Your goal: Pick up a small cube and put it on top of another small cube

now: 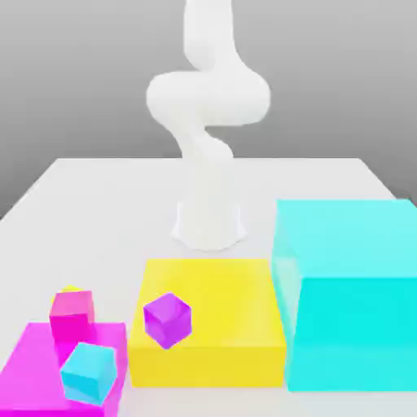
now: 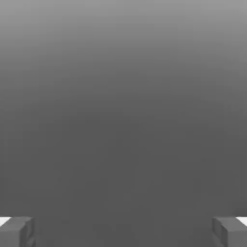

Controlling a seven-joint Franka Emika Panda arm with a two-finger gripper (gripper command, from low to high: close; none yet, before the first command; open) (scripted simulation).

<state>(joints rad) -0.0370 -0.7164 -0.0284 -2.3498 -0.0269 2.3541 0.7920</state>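
Observation:
A sliver of the small bright yellow cube peeks out behind a small magenta cube at the exterior view's left; most of it is hidden. A small cyan cube rests on a flat magenta block. On the front part of the large flat yellow block sits a small purple cube. In the hand view my gripper is open, its grey fingertips far apart with nothing between them, against plain grey background.
The white arm's base stands mid-table behind the yellow block, and the arm rises out of the top of the exterior view. A tall cyan block stands at the exterior view's right, beside the yellow block.

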